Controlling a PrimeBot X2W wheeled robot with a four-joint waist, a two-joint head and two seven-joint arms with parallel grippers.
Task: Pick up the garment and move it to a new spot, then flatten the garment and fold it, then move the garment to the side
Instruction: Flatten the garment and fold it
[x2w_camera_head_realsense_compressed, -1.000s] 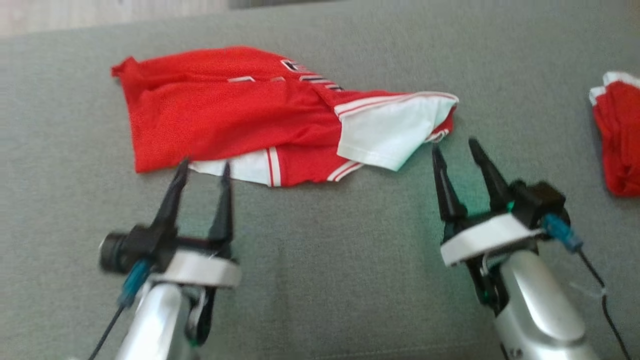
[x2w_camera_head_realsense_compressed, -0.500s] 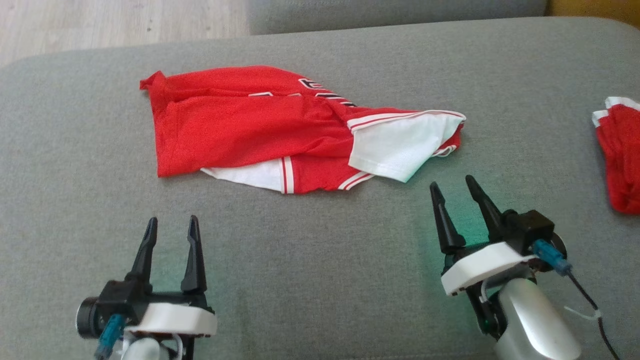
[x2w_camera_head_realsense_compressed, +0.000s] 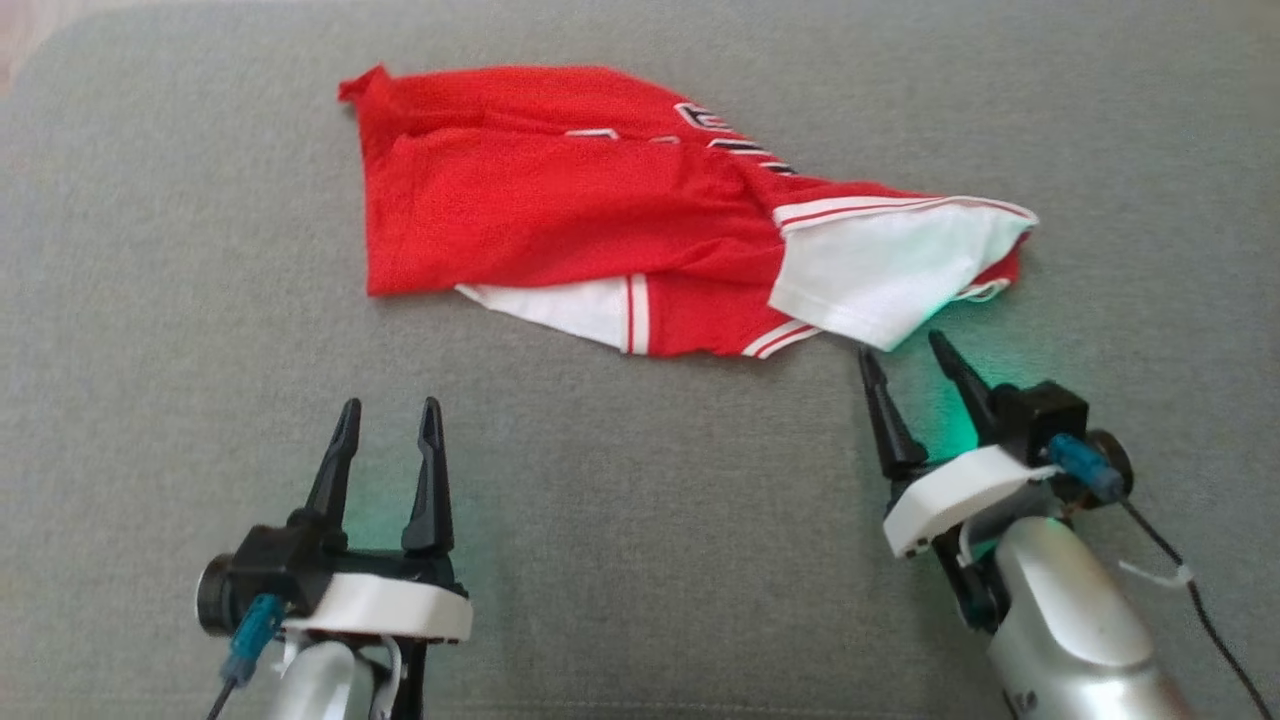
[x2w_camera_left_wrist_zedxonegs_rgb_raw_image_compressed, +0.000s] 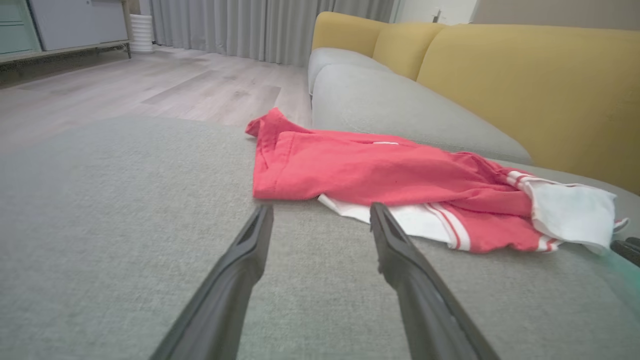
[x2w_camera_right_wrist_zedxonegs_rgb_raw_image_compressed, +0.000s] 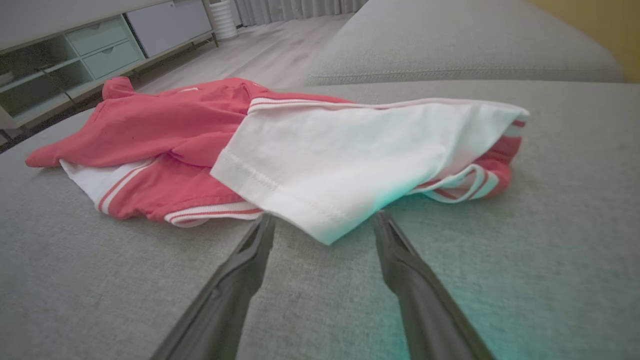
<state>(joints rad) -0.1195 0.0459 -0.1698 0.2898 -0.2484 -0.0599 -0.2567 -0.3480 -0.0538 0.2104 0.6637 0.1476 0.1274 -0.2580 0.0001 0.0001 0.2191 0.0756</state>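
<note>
You see both arms alike: left gripper and right gripper bear tapered black fingers on white collars, silver forearms, blue connectors, thin black cables

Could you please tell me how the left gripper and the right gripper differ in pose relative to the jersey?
The left gripper hangs short of the red jersey, with grey cushion between; the right gripper has its tips at the corner of the white sleeve. The left gripper points straight up the head view; the right gripper slants leftward. Both are open and empty.
</note>
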